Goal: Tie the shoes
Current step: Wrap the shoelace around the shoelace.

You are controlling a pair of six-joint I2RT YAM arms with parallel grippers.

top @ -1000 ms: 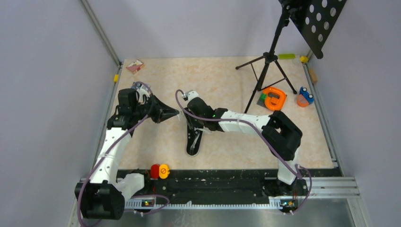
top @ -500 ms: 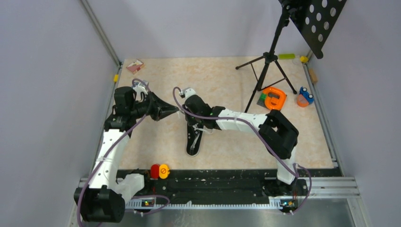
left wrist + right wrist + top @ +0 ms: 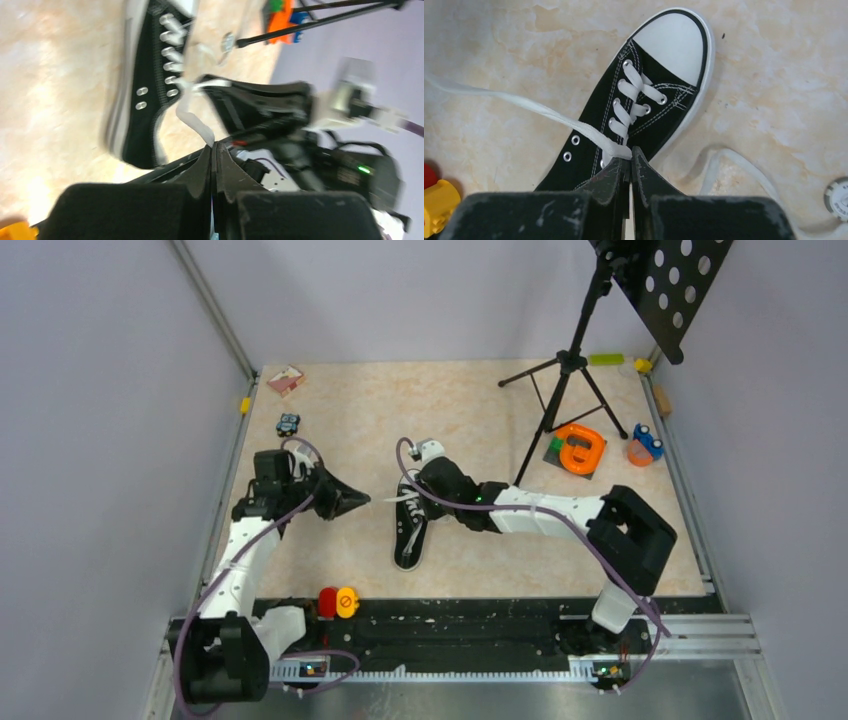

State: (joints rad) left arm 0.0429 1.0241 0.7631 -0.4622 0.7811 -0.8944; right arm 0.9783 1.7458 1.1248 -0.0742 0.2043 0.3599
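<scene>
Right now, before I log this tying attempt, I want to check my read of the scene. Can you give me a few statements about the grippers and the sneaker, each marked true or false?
1. The left gripper is shut on the white lace. True.
2. The right gripper hangs wide open. False: it is shut, pinching the white lace above the black sneaker.
3. The laces are tied in a bow. False: they are untied, and the other lace lies loose on the table.
4. Two eyelets nearest the ankle are empty. True.
</scene>
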